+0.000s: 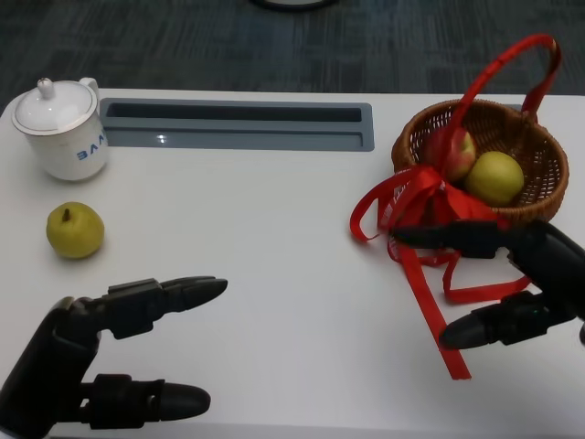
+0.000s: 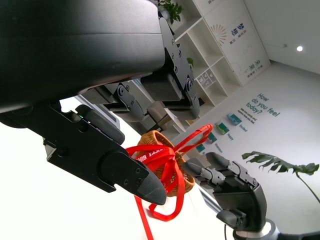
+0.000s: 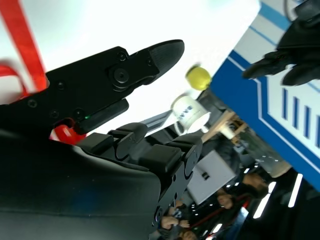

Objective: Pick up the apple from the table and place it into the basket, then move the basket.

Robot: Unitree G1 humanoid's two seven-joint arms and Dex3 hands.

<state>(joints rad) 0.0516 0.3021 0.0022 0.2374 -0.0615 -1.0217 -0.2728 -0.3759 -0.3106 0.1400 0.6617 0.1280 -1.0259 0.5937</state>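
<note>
Your right hand [image 1: 512, 279] sits at the near side of the basket [image 1: 539, 165], fingers spread apart and gripping nothing; its upper finger [image 1: 448, 235] hovers above the red ribbon bow [image 1: 416, 197] tied at the basket's front, and its lower finger [image 1: 484, 326] hovers near the ribbon tails trailing over the table [image 1: 274, 238]. Your left hand [image 1: 101, 352] hangs low over the near left of the table, also spread wide and empty.

The apple [image 1: 454, 151], red and yellowish, lies inside the wicker basket, touching a yellow-green fruit [image 1: 494, 176] beside it. The basket stands at the far right of the table, its red handle [image 1: 512, 69] arching overhead. A yellow pear [image 1: 75, 230] sits on the left of the table, just in front of a white lidded cup [image 1: 62, 128].
</note>
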